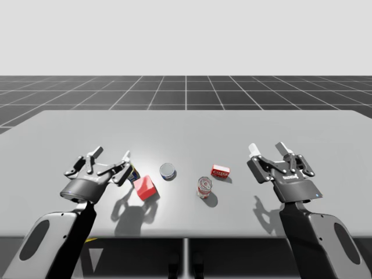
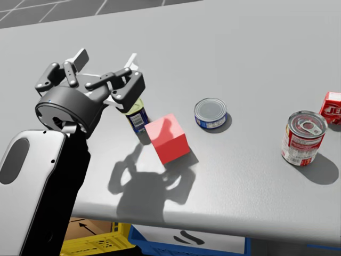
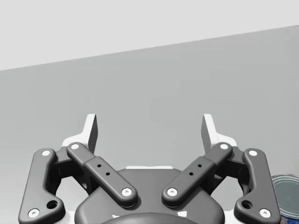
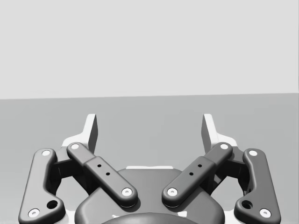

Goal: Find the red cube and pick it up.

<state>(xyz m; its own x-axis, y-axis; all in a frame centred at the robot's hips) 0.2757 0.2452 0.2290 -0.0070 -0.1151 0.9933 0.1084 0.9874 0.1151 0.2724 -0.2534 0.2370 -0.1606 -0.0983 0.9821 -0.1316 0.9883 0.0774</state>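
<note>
Red cube (image 2: 168,138) not yet grasped.
I am hovering my left gripper (image 2: 105,57), fingers apart, just beside it on the table (image 1: 325,133); my right gripper (image 1: 268,148) is gaping empty too.

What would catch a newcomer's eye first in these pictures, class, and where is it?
The red cube stands out first, near the grey table's front edge, beside a small dark can with a yellow top. My left gripper, open, hovers close above that can; my right gripper, open, hangs far off to the other side.
</note>
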